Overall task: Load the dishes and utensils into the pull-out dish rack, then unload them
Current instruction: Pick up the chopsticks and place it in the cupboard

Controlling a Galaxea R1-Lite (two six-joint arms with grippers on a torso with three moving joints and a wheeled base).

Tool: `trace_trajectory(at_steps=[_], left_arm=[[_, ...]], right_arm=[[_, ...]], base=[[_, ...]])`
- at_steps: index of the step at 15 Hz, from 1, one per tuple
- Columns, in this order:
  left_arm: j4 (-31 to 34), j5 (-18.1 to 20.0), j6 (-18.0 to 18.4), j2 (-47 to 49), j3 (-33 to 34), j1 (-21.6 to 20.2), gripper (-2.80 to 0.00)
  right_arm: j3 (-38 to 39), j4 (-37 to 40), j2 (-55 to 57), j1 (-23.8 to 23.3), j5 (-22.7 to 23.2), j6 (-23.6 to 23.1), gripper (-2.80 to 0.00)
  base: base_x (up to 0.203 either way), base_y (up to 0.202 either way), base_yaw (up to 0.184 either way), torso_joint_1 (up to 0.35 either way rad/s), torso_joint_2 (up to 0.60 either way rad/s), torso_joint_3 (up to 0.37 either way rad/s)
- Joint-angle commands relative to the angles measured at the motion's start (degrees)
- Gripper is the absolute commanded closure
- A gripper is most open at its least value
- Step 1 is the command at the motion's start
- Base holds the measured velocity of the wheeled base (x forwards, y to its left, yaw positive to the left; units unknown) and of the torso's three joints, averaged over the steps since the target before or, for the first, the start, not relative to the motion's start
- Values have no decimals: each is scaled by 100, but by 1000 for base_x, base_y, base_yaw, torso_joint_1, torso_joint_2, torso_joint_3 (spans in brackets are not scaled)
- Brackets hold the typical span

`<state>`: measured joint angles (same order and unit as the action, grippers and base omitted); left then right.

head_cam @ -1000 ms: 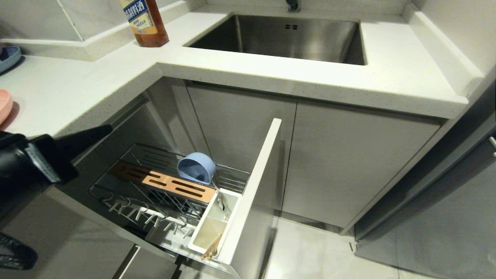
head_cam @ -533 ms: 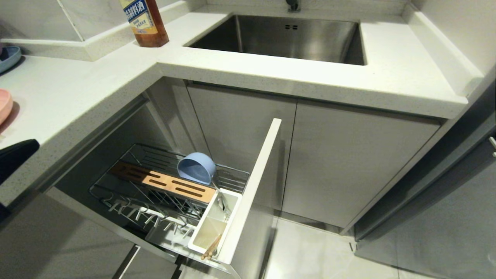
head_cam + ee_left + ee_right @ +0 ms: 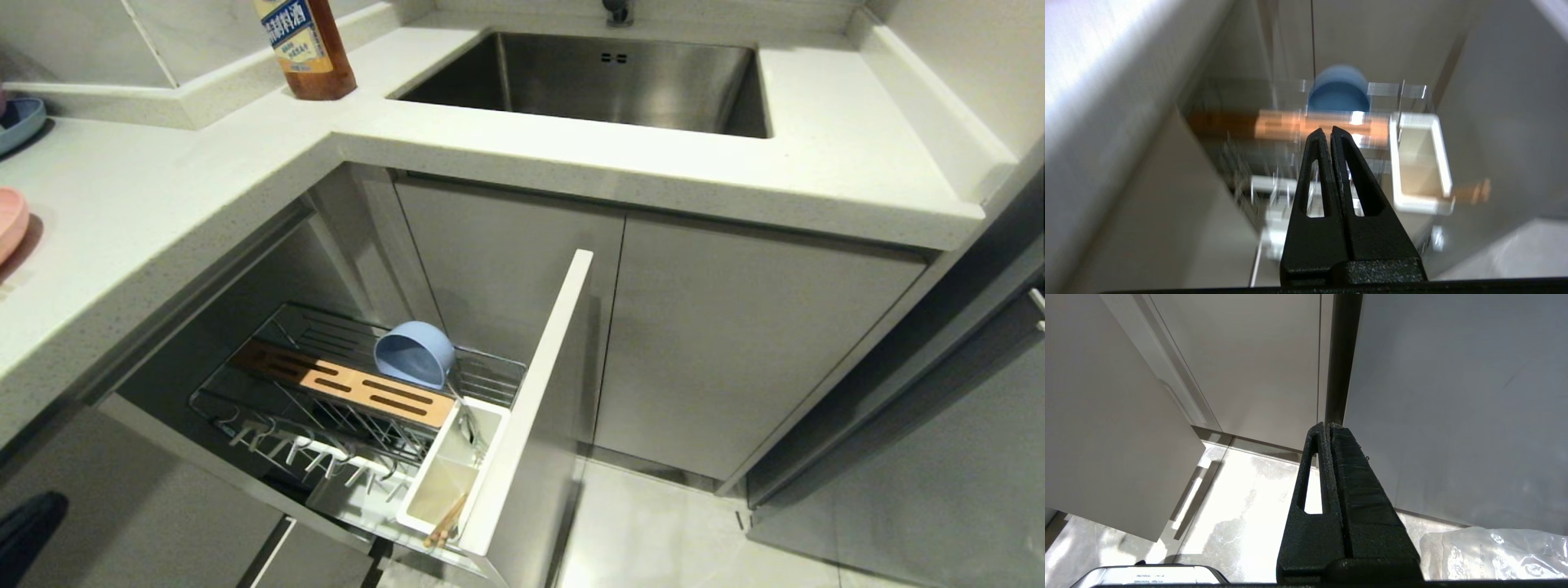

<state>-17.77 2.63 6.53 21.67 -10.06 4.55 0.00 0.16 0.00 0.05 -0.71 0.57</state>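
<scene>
At far left, the pink plate [image 3: 10, 222] lies on the countertop [image 3: 147, 204]. The left gripper [image 3: 1327, 131] hangs low beside the open cabinet, fingers pressed together, holding nothing. The pull-out dish rack [image 3: 326, 408] stands extended; the light-blue bowl [image 3: 414, 353] rests tilted behind the wooden strip [image 3: 343, 382]. Chopsticks [image 3: 445, 520] lean in the utensil cup [image 3: 453, 474]. The right gripper [image 3: 1329, 426] hangs over the floor, fingers together, empty.

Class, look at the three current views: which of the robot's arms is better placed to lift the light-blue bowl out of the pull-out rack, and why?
Probably the left. The left gripper, shut and empty, points toward the light-blue bowl in the pull-out rack. The right gripper, also shut, faces only cabinet doors and floor.
</scene>
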Motion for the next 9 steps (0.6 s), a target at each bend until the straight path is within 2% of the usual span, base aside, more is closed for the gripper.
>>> trace_trajectory(at_steps=[1,2,4,7,9], left_arm=[[-45,19,1,-577,568,-144,0],[-117,40,0,-781,859,-230,0],[-10,145,-29,-1185,995,-390,0],[561,160,3,-1681,1006,-474,0],[1064,1,18,-1938,1010,-481,0]], right_arm=[[9,1,0,-2,0,-1,0],[9,1,0,-2,0,1,0],[9,1,0,-5,0,-5,0],[9,1,0,2,0,2,0],[9,1,0,-2,0,3,0]], base=[[0,0,0,0,0,0],[0,0,0,0,0,0],[0,0,0,0,0,0],[0,0,0,0,0,0],[0,0,0,0,0,0]])
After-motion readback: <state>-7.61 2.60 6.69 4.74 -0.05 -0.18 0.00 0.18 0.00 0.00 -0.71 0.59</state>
